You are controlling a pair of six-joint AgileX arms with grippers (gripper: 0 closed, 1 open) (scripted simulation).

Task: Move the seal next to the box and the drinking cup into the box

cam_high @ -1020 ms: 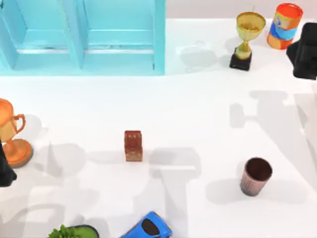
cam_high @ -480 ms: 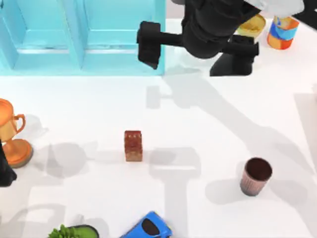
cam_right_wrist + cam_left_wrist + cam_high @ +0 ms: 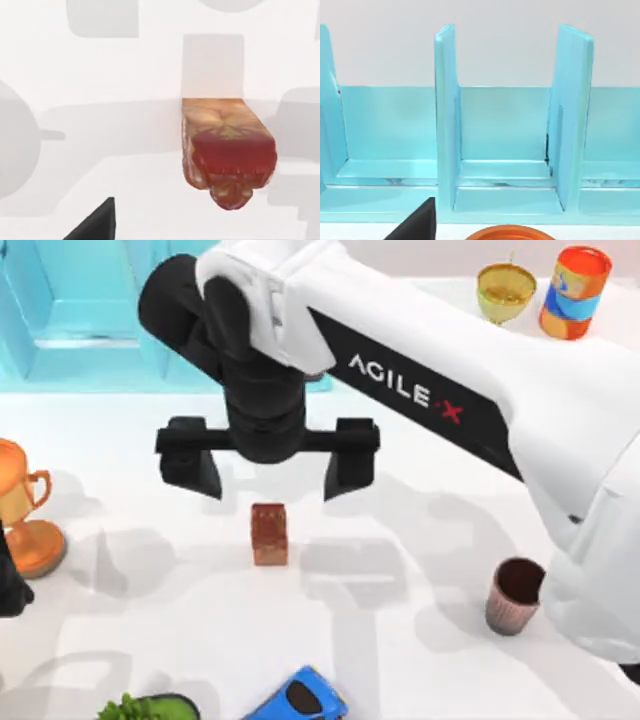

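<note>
- Your right gripper (image 3: 268, 468) hangs above the middle of the desk (image 3: 420, 530), jaws spread wide, one finger on each side of the line down to the seal (image 3: 269, 534). That spread leaves plenty of room for the block to pass between them, so this looks like the lining-up before a descent.
- The seal stands upright and alone on the desk, just toward the top view's near edge from the gripper, with nothing touching it. In the right wrist view the seal (image 3: 227, 150) sits below the camera and off to one side, so you probably still need a small shift before closing.
- The box (image 3: 90, 320), a pale blue divided unit, lies at the far left of the desk, well apart from the seal. The seal has to end beside it, not inside.
- The drinking cup (image 3: 517, 595) stands upright at the right side, partly hidden by your right arm's white body. It is untouched; its move into the box is not yet begun.
- Your left arm is parked at the left edge, facing the box (image 3: 500, 165); you cannot tell how its jaws stand.
</note>
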